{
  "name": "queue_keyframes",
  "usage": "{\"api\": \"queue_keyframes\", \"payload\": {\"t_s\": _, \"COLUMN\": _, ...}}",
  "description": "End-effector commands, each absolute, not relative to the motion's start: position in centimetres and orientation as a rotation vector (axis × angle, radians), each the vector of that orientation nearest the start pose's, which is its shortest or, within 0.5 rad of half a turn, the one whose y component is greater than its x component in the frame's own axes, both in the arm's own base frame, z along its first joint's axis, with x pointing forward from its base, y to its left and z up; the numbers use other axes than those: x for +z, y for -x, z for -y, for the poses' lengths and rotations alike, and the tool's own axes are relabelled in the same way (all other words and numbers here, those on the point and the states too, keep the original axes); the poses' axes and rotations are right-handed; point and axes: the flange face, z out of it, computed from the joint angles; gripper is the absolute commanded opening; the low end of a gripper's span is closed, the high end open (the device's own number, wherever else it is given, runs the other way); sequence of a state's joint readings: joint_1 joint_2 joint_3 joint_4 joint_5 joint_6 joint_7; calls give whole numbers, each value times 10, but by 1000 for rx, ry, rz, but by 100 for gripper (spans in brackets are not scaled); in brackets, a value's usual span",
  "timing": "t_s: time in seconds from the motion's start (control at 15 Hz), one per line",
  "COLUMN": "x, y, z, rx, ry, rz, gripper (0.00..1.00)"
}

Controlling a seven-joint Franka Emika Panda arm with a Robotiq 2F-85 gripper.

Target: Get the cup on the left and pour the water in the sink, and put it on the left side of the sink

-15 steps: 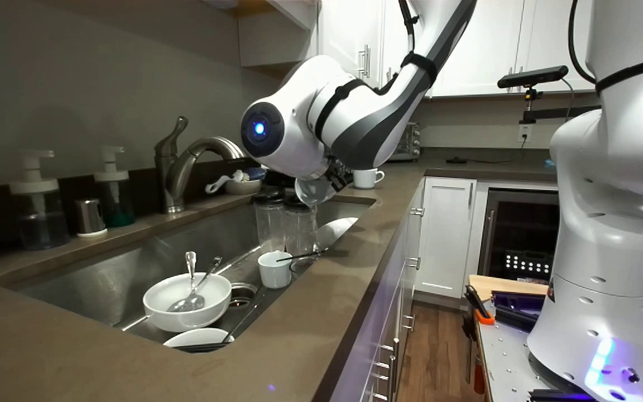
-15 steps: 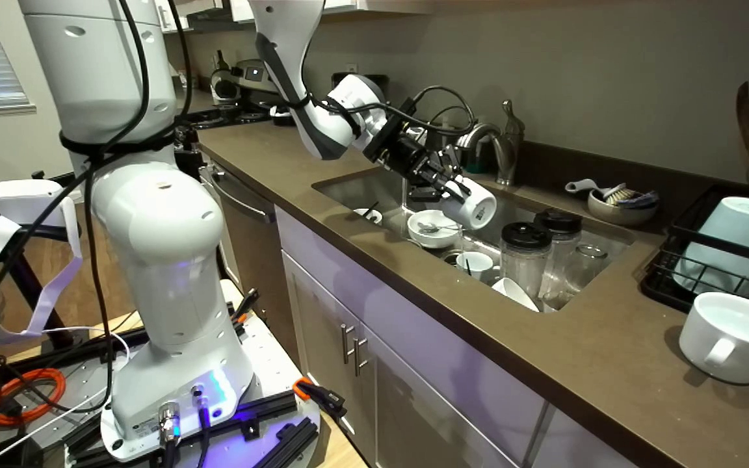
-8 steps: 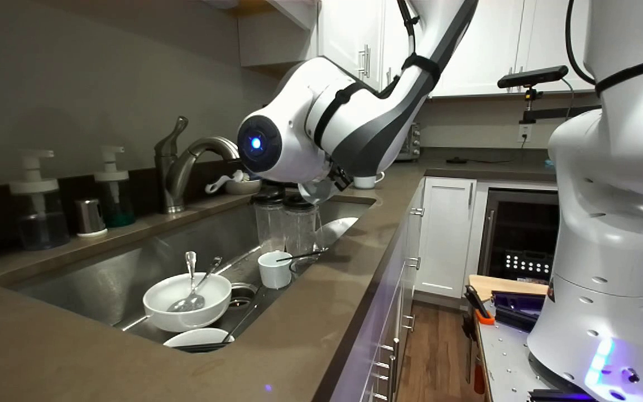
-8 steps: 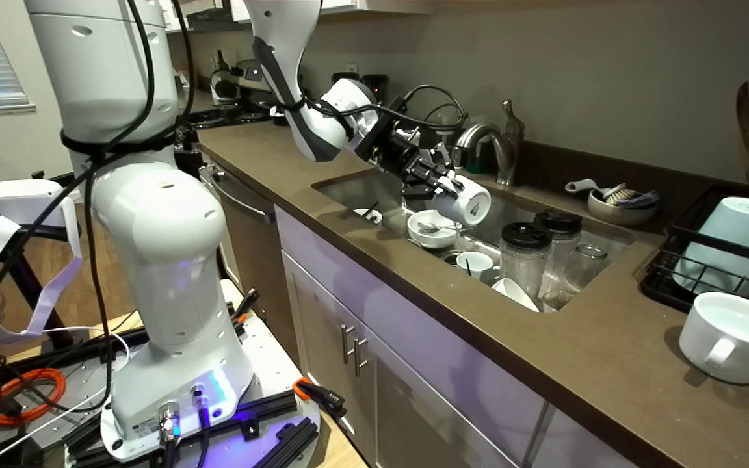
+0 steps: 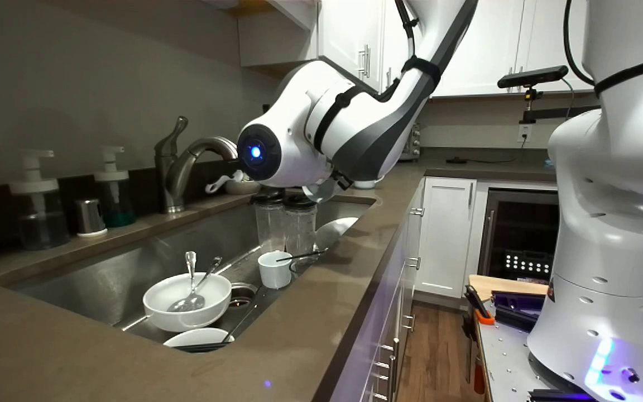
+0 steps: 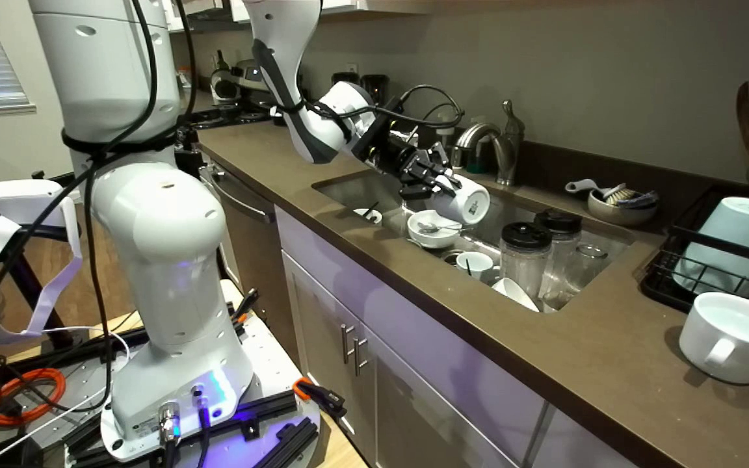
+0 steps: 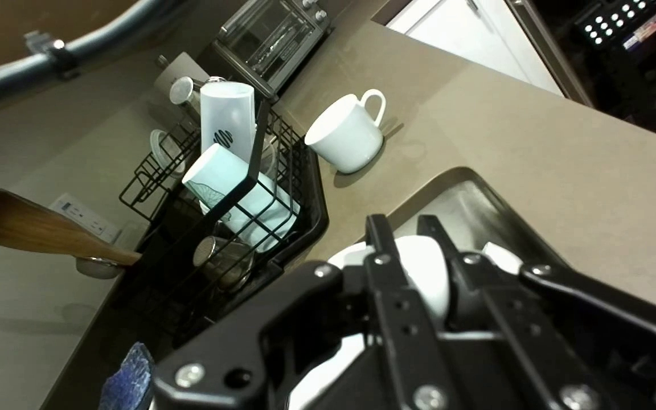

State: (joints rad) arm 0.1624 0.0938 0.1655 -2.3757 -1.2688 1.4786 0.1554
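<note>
The cup, a white mug [image 6: 469, 200], is held tilted over the sink [image 6: 361, 188], its base toward the dish rack and its mouth toward my gripper. In an exterior view the cup's mouth side [image 5: 322, 191] shows partly behind the arm. My gripper [image 6: 449, 184] is shut on the cup. In the wrist view the gripper [image 7: 402, 222] has its fingers around part of the white cup [image 7: 427, 273], and much of the cup is hidden behind them. The inside of the cup cannot be seen clearly.
A similar white mug [image 6: 735, 338] stands on the counter by the black dish rack [image 6: 667, 273]. In the sink are a bowl [image 6: 436, 229], lidded jars [image 6: 524, 250] and a small cup [image 6: 476, 263]. The faucet [image 6: 491, 146] rises close behind the held cup.
The wrist has lowered slightly, and the held cup has shifted a little away from the dish rack and tipped. A thin stream below it, visible earlier, does not show now.
</note>
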Motion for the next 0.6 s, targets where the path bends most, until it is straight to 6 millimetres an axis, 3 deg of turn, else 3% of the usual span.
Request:
{"api": "queue_keyframes", "payload": {"t_s": 0.0, "x": 311, "y": -449, "z": -41, "rx": -557, "ry": -1534, "rz": -655, "gripper": 6}}
{"api": "queue_keyframes", "payload": {"t_s": 0.53, "x": 309, "y": -447, "z": -45, "rx": -578, "ry": -1504, "rz": -649, "gripper": 6}}
